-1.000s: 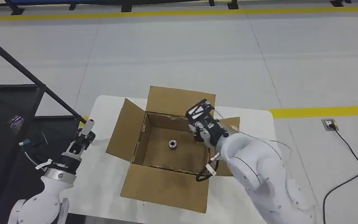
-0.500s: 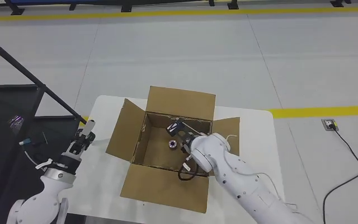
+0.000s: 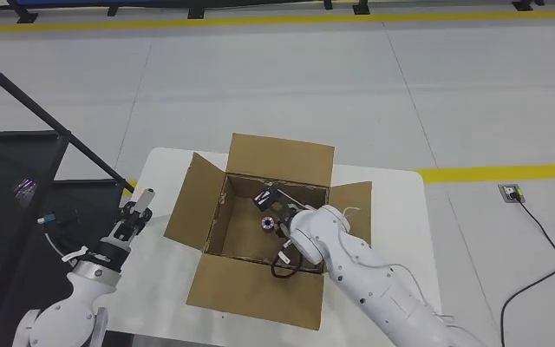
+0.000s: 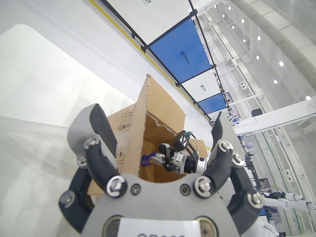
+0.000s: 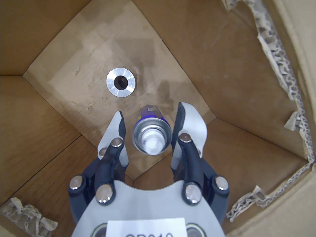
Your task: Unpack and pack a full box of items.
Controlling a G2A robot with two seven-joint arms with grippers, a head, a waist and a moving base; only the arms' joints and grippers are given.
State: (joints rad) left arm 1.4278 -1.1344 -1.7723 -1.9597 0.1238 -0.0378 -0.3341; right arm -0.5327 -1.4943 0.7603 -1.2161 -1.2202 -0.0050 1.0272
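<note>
Cardboard box [image 5: 222,50] walls around right pincer [image 5: 150,110], spray can [image 5: 151,134], metal ring [image 5: 120,82]

From above, the right arm [image 3: 347,260] hides part of the floor of the brown cardboard box [image 3: 282,156]. The blue, silver-topped spray can [image 5: 151,131] shows end-on, its base hidden.

A large industrial hall or robotics test floor is indicated, rather than a home or an office. A wide, pale, glossy floor [image 3: 286,78] is marked out with yellow lines [image 3: 260,19], and a floor socket [image 3: 510,192] is set into it near the white table [image 3: 165,173]. Beyond the table, a long partition of white perforated and blue panels [image 4: 181,57] in black frames is seen, under a high ceiling fitted with rows of spotlights [image 4: 258,38].
</note>
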